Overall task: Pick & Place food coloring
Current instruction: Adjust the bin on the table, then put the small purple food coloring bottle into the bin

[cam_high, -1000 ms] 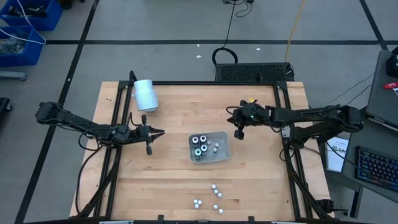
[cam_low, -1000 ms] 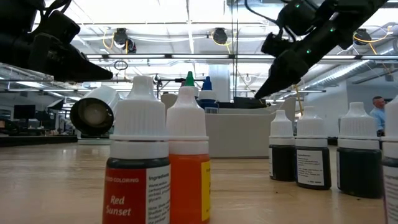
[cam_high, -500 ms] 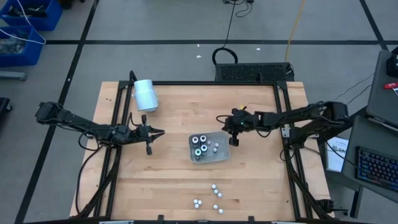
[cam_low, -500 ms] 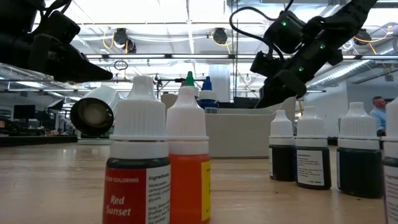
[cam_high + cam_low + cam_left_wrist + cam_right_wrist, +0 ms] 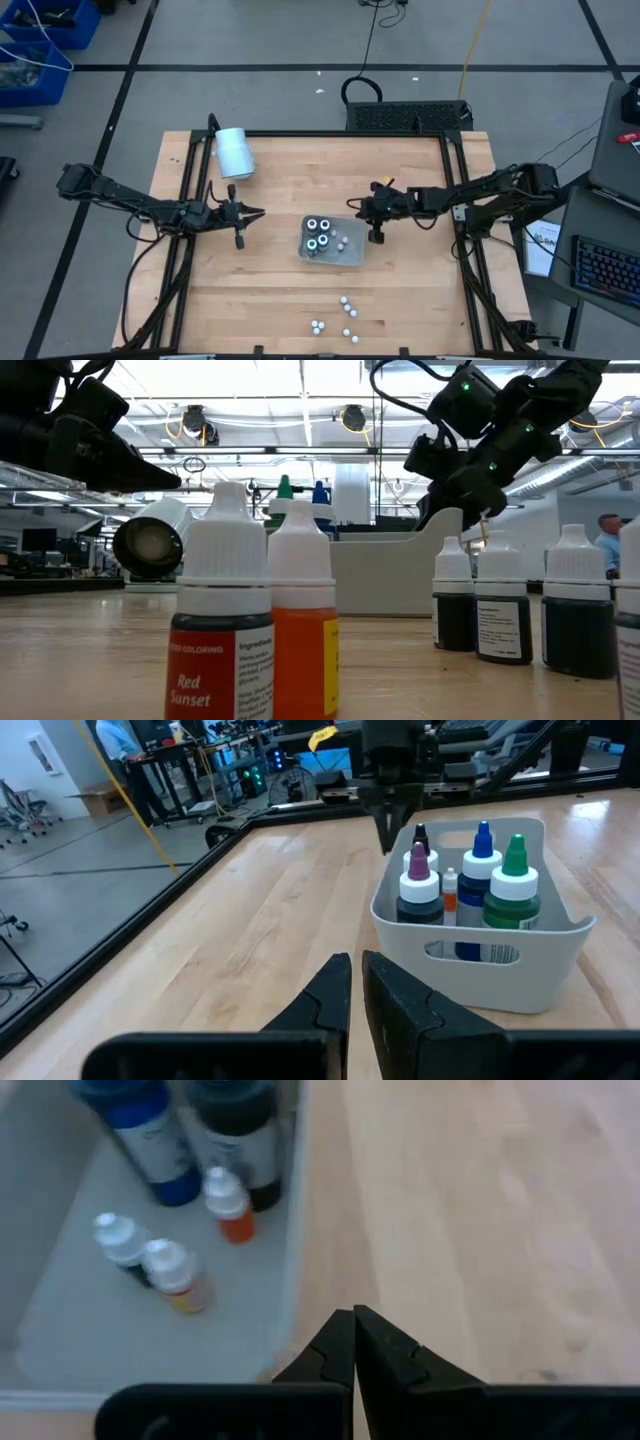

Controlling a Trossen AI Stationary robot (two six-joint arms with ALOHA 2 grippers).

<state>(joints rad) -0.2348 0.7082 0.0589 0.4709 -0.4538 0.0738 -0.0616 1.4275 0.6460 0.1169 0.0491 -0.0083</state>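
Note:
Several food coloring bottles stand in the grey tray (image 5: 352,256) at mid table: four bigger ones (image 5: 318,232) and small white-capped ones (image 5: 341,242). More small bottles (image 5: 345,318) stand loose near the table's front edge and show close up in the low view (image 5: 222,620). My right gripper (image 5: 377,237) is shut and slants down at the tray's right wall, outside it. My left gripper (image 5: 262,212) is shut on nothing; it hovers left of the tray and points at it. My right gripper's shut fingers (image 5: 340,1342) stand against the outer face of the tray's right wall (image 5: 297,1270). They come from the table's right, slanting down. The tray rests flat on the table. The touching spot itself is hidden behind the fingers.
A large white cylinder (image 5: 233,152) lies on its side at the far left of the table. Bare wood lies between the tray and the loose bottles. Black frame rails (image 5: 183,250) run along the table's left and right sides.
My right gripper, shut throughout, has come down and toward the table's left and near edges, tipping further down, until it reached the tray's right wall. The tray with its bottles has slid a little toward the left and near edges.

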